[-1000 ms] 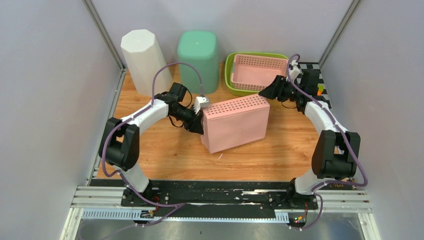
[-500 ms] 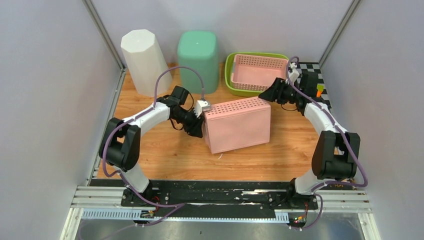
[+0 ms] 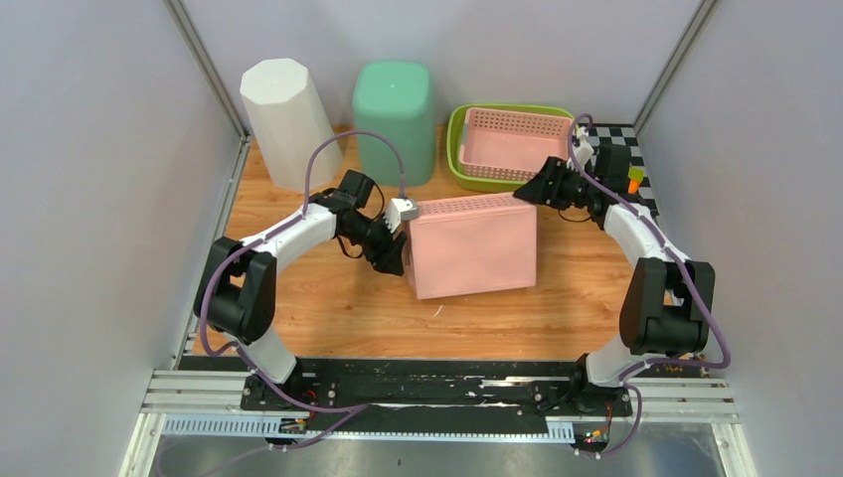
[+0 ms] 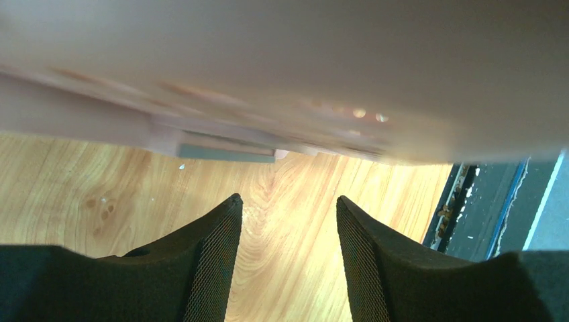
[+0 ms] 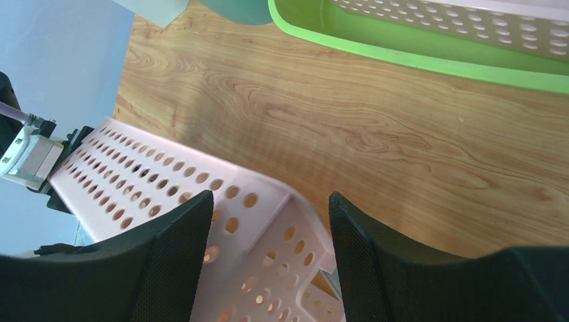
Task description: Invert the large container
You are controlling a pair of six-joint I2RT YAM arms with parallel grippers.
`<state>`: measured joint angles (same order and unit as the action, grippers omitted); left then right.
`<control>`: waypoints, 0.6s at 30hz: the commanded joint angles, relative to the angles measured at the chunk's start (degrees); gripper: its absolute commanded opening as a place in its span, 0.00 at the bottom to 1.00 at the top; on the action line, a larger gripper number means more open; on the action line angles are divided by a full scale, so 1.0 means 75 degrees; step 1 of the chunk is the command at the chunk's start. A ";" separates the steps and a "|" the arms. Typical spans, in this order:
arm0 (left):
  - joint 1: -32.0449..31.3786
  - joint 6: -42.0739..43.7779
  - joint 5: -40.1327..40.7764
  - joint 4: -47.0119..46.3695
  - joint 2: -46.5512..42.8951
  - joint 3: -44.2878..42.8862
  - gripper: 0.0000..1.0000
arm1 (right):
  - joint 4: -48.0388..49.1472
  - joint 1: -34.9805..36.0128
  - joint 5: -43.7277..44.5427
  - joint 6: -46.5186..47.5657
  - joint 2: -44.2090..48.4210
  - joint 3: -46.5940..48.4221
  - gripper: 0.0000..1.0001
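1. Task object: the large pink perforated plastic container lies mid-table on the wooden table top, between the two arms. Its smooth broad face is turned up and toward the arm bases. Only a narrow strip of holed wall shows along the far edge. It looks tilted and not fully settled, and I cannot tell whether the rim is flat on the wood.
2. Left gripper: the jaws are partly apart with only bare wood between them. The container's left end sits just past the tips, blurred. It holds nothing.
3. Right gripper: the jaws stand wide, poised over the container's far right corner. No grip is visible, and I cannot confirm contact.
4. Risk: neither gripper holds the container, so it may rock back onto its side or drop hard and skid.
5. Risk: the rim could come down on the left fingertips, which sit low beside that end.
6. Risk: a push from the left could shove the container into the right gripper or the tray behind it.
7. Count:
   - large pink container: 1
   - white faceted plastic bin: 1
   - mint-green rounded plastic bin: 1
   - lime-green plastic tray: 1
   - smaller pink perforated basket, inside the tray: 1
   - grippers: 2
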<state>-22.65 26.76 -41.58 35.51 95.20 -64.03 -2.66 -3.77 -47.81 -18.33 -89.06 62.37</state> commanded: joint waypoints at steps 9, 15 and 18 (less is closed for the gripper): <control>-0.0032 -0.0253 -0.0380 -0.0089 0.0090 -0.0295 0.57 | -0.0214 0.0046 -0.0069 -0.0011 -0.0151 -0.0158 0.66; -0.0035 -0.0275 -0.0437 -0.0126 0.0159 -0.0296 0.57 | -0.0209 0.0046 -0.0041 -0.0019 -0.0202 -0.0192 0.65; -0.0032 -0.0289 -0.0435 -0.0133 0.0185 -0.0307 0.57 | -0.0225 0.0046 -0.0002 -0.0013 -0.0226 -0.0201 0.65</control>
<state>-22.65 24.99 -43.51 35.18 95.37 -64.71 -3.25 -3.77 -47.79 -18.39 -89.89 61.93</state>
